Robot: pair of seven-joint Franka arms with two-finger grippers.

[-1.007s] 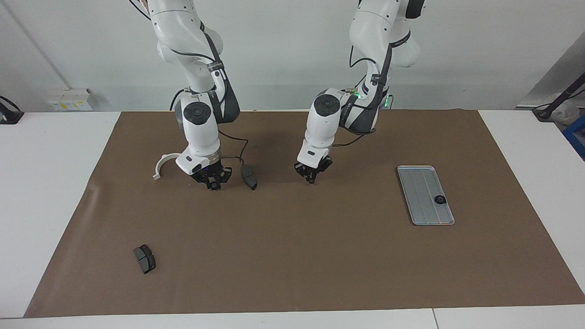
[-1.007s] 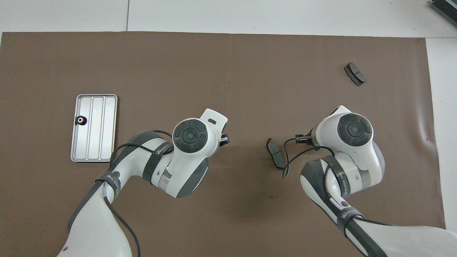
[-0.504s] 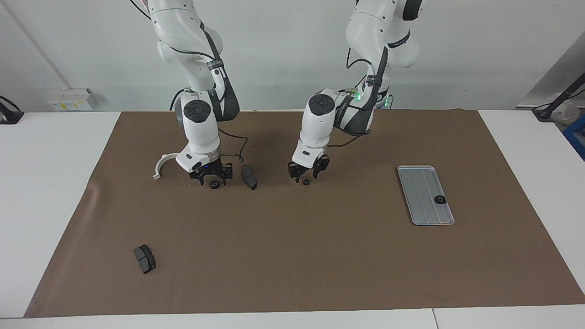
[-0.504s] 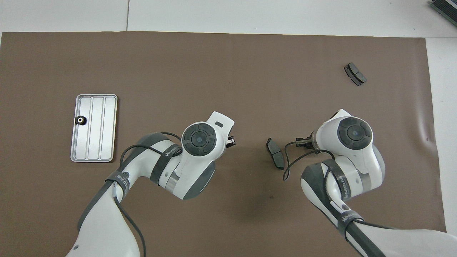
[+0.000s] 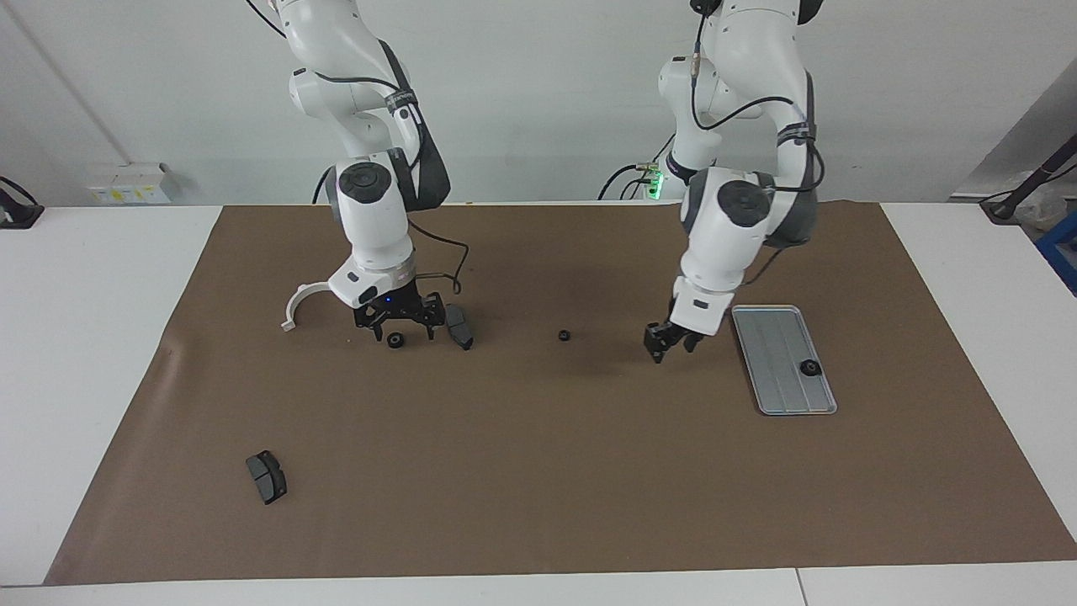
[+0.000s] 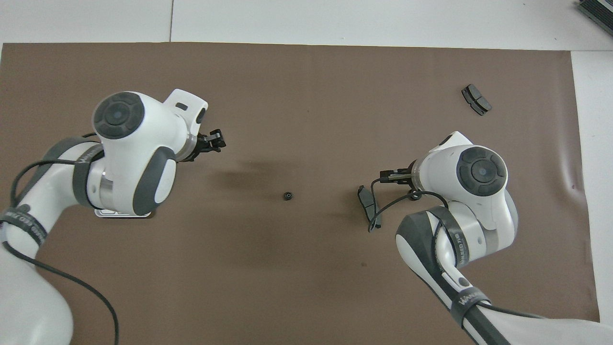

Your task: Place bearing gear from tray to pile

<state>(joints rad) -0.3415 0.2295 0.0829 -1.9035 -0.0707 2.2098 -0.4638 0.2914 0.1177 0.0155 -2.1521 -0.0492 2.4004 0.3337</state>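
Item: bearing gears, three small dark toothed rings in view. One gear (image 5: 809,367) lies flat in the tray (image 5: 770,337), by the rim toward the left arm's end and toward the end farther from the robots; a second gear (image 5: 564,335) lies flat on the brown mat (image 5: 538,471) between the arms; a third gear (image 5: 394,340) lies on the mat under the right gripper (image 5: 394,326), between the white half-ring bracket (image 5: 296,305) and a dark curved pad (image 5: 458,326). Another dark pad (image 5: 267,476) lies well apart, farther from the robots. Right gripper: fingers spread wide, raised above the third gear, holding nothing. Left gripper (image 5: 669,345): low over the mat just beside the tray, empty; fingers partly open. Step judged: gear delivered at the pile, left arm bound for the tray. Next move calls for centring over the tray gear, descending and closing across its rim. Orientation: each gear rests bore upward, no long axis; the tray's long axis runs away from the robots, slightly skewed
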